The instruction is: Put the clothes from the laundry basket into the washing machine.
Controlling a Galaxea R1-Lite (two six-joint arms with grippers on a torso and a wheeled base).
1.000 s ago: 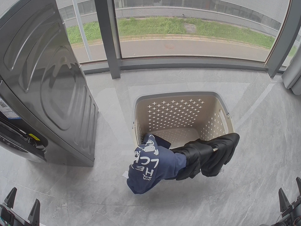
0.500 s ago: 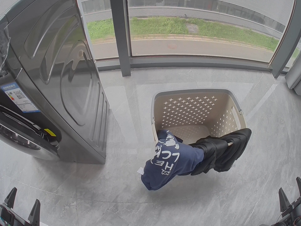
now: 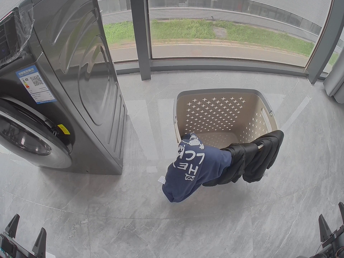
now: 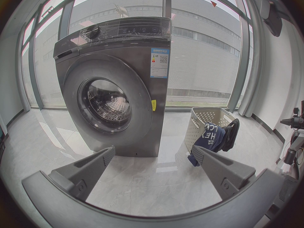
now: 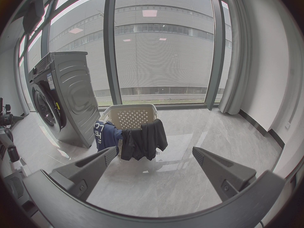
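A beige laundry basket stands on the floor ahead, also seen in the left wrist view and the right wrist view. A navy blue printed garment and a black garment hang over its near rim. The dark grey washing machine stands to the left, its round glass door ajar. My left gripper is open low at the near left, far from the clothes. My right gripper is open at the near right, holding nothing.
Tall windows with grey frames run along the far side. A curtain hangs at the right. Bare grey tile floor lies between me, the basket and the machine.
The whole head view has shifted: the camera turned left, bringing the machine's front and door into sight. Basket and clothes keep their arrangement. Both grippers sit in the same picture spots.
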